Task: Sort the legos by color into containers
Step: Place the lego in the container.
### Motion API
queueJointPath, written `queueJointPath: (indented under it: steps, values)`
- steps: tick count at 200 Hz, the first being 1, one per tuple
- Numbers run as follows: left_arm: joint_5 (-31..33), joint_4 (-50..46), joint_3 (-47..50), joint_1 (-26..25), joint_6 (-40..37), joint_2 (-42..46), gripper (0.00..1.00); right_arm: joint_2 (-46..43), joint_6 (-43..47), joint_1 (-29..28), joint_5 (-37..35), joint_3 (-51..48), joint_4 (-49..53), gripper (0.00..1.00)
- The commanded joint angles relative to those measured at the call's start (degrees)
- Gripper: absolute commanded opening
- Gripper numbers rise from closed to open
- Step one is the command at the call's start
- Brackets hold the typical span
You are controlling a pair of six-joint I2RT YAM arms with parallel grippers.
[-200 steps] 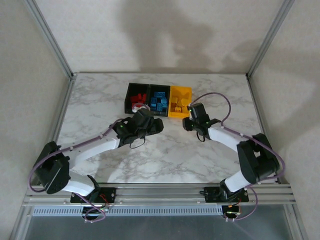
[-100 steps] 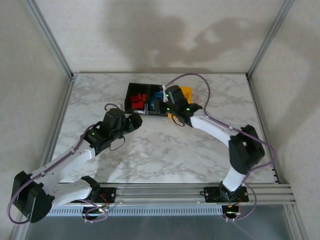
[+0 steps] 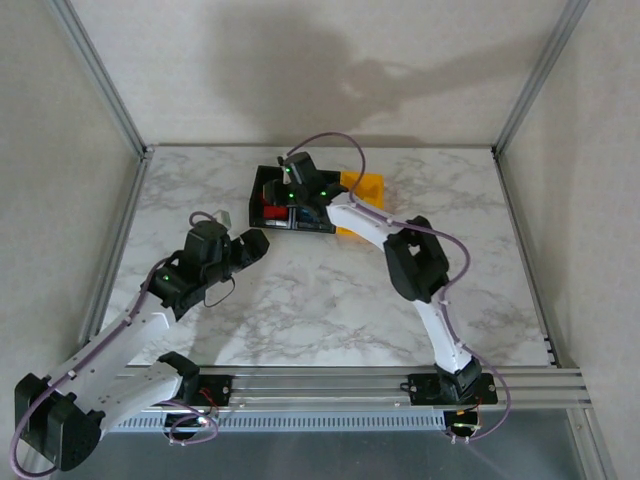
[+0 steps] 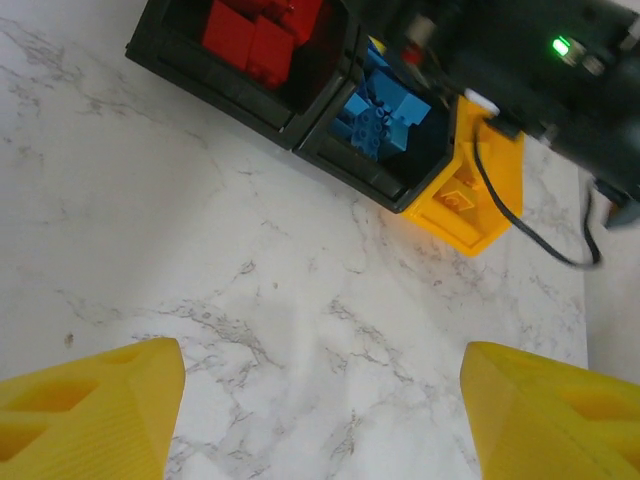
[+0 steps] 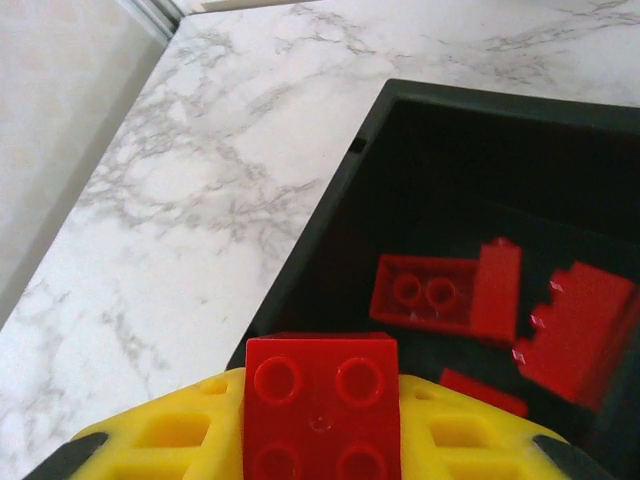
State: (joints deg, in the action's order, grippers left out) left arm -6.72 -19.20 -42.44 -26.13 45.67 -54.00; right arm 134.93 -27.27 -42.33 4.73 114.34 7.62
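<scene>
The right end effector [image 5: 320,440] pinches a small red studded plastic brick [image 5: 320,390] between its yellow fingers, over the edge of a black open-top plastic bin [image 5: 330,200] that holds loose red bricks [image 5: 445,295]. Beside that bin, in one row, stand a black bin of blue bricks [image 4: 350,165] and a yellow bin [image 4: 470,215]. The left end effector [image 4: 320,400] hangs spread over bare white marbled counter [image 3: 330,290], well clear of that bin's near edge.
</scene>
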Motion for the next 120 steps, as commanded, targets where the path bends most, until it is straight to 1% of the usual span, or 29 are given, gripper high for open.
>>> queueJointPath:
  steps: [1, 19, 29, 45, 54, 79, 120]
  values:
    - [-1.45, -2.06, 0.50, 0.64, -0.57, 2.00, 0.73, 5.66, -1.25, 0.79, 0.21, 9.16, 4.89, 0.27]
    - [-0.78, -3.18, 0.25, 0.73, -0.77, 3.06, 0.73, 8.93, -2.14, 1.32, 0.10, 14.03, 6.65, 0.30]
    - [-0.28, -3.80, 0.07, 0.80, -0.87, 3.45, 0.73, 9.54, -2.84, 1.69, -0.15, 14.67, 6.56, 0.34]
    - [0.04, -4.31, -0.03, 0.84, -0.98, 3.64, 0.73, 9.67, -3.41, 1.98, -0.62, 15.02, 6.60, 0.53]
    - [0.04, -4.27, -0.11, 0.82, -0.96, 3.49, 0.73, 9.28, -2.88, 2.01, -0.61, 15.41, 6.87, 0.56]
    - [0.04, -3.66, -0.26, 0.86, -0.66, 2.56, 0.73, 5.24, -1.01, 1.90, -1.67, 13.73, 7.14, 0.60]
    - [0.46, -2.56, -1.98, 0.82, -0.61, 0.73, 0.73, -7.85, 1.49, 1.68, -4.19, 2.21, 4.83, 0.60]
